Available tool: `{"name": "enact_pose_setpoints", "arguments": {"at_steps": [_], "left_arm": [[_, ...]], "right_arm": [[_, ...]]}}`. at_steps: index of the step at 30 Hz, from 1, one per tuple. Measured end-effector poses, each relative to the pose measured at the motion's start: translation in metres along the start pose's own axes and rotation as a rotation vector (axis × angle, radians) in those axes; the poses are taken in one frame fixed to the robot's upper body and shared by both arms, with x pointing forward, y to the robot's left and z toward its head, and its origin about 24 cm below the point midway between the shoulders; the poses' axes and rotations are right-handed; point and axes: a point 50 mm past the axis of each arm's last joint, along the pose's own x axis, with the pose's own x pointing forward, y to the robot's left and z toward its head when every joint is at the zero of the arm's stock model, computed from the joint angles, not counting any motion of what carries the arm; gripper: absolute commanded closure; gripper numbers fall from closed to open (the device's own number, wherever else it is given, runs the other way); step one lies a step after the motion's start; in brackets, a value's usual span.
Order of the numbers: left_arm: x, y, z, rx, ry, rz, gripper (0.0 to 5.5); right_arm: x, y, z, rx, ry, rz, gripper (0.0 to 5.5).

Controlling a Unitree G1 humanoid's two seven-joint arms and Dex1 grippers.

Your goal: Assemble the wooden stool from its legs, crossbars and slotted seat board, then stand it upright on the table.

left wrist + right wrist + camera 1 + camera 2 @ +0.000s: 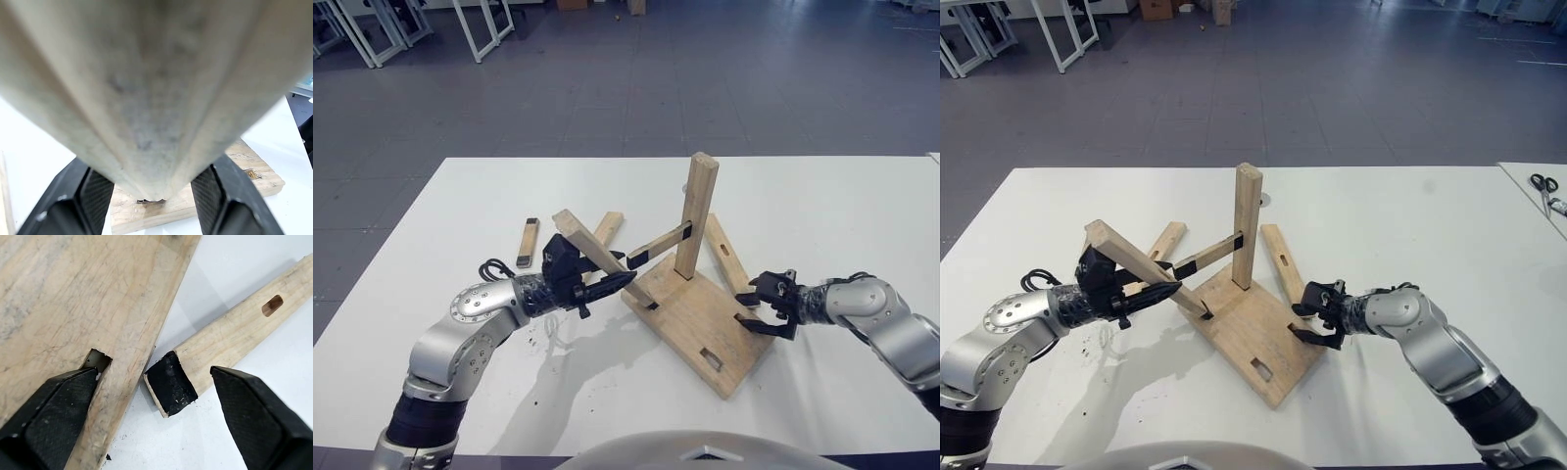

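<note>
Frankly, the weak spot is my left claw [617, 282], clamped on the tilted leg [592, 250]. That leg is not yet joined to the crossbar [661, 243] on the upright leg [697, 215]. Its lower end meets the seat board [705, 328] just past my fingertips, though I cannot tell whether it is seated. If I push off-line, I judge the crossbar could lever out or topple the upright leg.

My right claw [762, 305] stands wide and holds nothing. The black-capped end of a loose leg [230, 333] lies on the table [842, 196] between its fingers, and the board's edge slot [98, 361] is just beside one finger. Closing here could pinch board and leg together, or skid the leg away.
</note>
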Motion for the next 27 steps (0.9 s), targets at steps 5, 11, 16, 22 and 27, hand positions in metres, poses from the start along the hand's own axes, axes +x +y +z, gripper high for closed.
{"name": "enact_pose_setpoints", "arguments": {"at_steps": [5, 11, 16, 22, 27], "left_arm": [[0.002, -0.003, -0.001, -0.035, -0.036, 0.092, 3.45], [0.002, -0.012, -0.001, -0.052, -0.041, 0.136, 3.45], [-0.003, -0.013, -0.003, -0.074, -0.036, 0.122, 3.45], [0.000, -0.009, -0.005, -0.054, -0.015, 0.112, 3.45], [0.007, -0.013, -0.006, 0.031, 0.005, 0.090, 3.45]], "right_arm": [[0.000, 0.000, 0.000, 0.010, -0.009, -0.011, 1.24], [0.000, 0.000, -0.001, 0.014, -0.011, -0.009, 1.24], [0.000, 0.001, 0.000, 0.008, -0.012, -0.005, 1.24], [0.000, 0.001, 0.000, 0.010, -0.012, 0.000, 1.24], [0.000, 0.001, 0.000, 0.010, -0.014, 0.004, 1.24]]}}
